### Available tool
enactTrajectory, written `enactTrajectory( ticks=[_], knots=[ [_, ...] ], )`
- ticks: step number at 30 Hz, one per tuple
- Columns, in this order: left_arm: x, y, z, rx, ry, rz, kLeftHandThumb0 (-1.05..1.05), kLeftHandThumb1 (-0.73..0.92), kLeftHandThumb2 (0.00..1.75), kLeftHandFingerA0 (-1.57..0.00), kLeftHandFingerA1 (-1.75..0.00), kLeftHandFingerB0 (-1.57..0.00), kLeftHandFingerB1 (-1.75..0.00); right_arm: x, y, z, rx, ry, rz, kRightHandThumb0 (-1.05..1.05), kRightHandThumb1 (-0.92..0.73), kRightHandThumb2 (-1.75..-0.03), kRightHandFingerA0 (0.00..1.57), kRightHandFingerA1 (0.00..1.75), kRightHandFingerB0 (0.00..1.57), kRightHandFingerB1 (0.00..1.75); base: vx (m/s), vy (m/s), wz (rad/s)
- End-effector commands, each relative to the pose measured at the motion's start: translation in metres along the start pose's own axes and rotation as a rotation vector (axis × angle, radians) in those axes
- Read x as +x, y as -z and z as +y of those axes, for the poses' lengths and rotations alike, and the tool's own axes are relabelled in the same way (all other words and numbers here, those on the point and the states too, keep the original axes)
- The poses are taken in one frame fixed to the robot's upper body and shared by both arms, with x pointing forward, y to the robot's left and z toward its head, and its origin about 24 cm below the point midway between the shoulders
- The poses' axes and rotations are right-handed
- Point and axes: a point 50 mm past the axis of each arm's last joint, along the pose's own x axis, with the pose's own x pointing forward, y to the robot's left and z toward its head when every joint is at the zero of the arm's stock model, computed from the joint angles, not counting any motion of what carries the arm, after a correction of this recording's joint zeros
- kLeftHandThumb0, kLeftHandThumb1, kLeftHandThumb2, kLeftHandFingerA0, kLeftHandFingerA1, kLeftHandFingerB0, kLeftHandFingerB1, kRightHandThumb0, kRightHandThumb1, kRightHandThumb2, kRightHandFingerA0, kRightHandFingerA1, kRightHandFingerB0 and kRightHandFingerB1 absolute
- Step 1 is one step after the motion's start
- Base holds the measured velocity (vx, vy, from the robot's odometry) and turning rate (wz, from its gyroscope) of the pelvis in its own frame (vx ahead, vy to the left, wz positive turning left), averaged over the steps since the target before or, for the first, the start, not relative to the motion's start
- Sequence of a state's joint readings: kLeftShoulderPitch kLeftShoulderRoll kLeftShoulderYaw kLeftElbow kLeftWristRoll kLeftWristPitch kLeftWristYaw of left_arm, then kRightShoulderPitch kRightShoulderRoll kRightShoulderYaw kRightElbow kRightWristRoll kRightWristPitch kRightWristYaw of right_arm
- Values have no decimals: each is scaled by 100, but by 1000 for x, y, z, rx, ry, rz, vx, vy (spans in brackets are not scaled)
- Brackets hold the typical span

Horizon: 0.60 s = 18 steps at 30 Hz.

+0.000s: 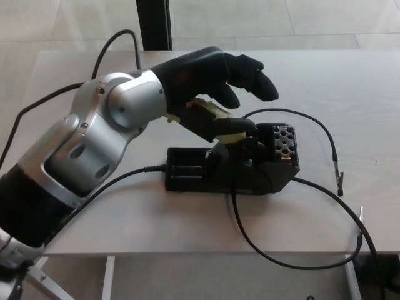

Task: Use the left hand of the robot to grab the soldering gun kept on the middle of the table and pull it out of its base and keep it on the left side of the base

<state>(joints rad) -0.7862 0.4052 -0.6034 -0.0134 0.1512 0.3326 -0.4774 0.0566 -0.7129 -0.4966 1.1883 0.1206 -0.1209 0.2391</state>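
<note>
Reaching in from the left, the left hand (209, 81) sits over the soldering gun (230, 128), whose tape-wrapped handle is mostly hidden beneath it. Fingers (262, 84) are spread apart above the handle, thumb across it; no firm clamp is visible. Gun remains seated, tilted, in the black base (250, 169) mid-bench (350, 87). Black cable (294, 262) loops off the front edge.

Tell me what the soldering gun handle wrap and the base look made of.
Soldering gun handle: apparently pale yellow-green tape, matte and wrinkled, mostly hidden under the left robot hand. Base: likely molded black plastic, dull sheen, crisp edges and a perforated block.
</note>
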Motion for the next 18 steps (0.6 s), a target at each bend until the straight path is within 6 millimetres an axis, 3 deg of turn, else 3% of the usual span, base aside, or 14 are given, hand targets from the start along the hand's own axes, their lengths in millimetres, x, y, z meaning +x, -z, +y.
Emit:
enactTrajectory(
  ticks=[1,2,3,7,8,9,10,15,16,17,18],
  knots=[
    [-14,10,6,352,18,50,-60,63,105,-31,-61,-36,-56,-1,-7,-7,-27,20,-28,-51,-61,-59,47,61,45,34,0,0,0],
    [-16,11,8,366,13,56,-60,63,105,-31,-61,-36,-56,-1,-7,-8,-33,21,-28,-51,-61,-59,47,61,45,34,0,0,0],
    [-19,17,14,393,4,90,-60,80,64,-38,-52,-46,-40,0,-10,-8,-43,23,-36,-56,-49,-86,45,67,38,49,0,0,0],
    [-24,23,19,467,-17,96,-60,78,63,-45,-53,-51,-42,0,-11,-8,-51,22,-40,-55,-51,-86,48,68,37,49,0,0,0],
    [-27,27,20,519,-29,107,-61,77,64,-47,-53,-55,-44,0,-11,-7,-78,23,-41,-51,-63,-59,45,59,44,35,0,0,0],
    [-27,28,20,527,-30,107,-61,77,64,-47,-53,-55,-44,0,-11,-7,-82,23,-41,-51,-63,-59,45,59,44,35,0,0,0],
    [-28,29,19,573,-27,109,-60,77,63,-47,-55,-57,-44,0,-12,-8,-72,28,-45,-55,-50,-86,46,67,38,50,0,0,0],
    [-31,34,15,635,-6,116,-60,75,63,-48,-52,-58,-43,0,-15,-9,-70,22,-58,-55,-50,-87,47,68,38,50,0,0,0],
    [-32,34,14,647,7,126,-59,75,62,-47,-51,-57,-42,0,-16,-9,-68,24,-62,-50,-62,-59,52,66,46,34,0,0,0],
    [-32,34,14,649,8,127,-59,75,62,-47,-51,-57,-42,0,-16,-9,-68,24,-62,-50,-62,-59,52,66,46,34,0,0,0],
    [-32,34,13,665,14,125,-59,75,63,-45,-51,-56,-43,0,-17,-9,-98,25,-69,-57,-51,-87,48,68,38,50,0,0,0]
  ],
)
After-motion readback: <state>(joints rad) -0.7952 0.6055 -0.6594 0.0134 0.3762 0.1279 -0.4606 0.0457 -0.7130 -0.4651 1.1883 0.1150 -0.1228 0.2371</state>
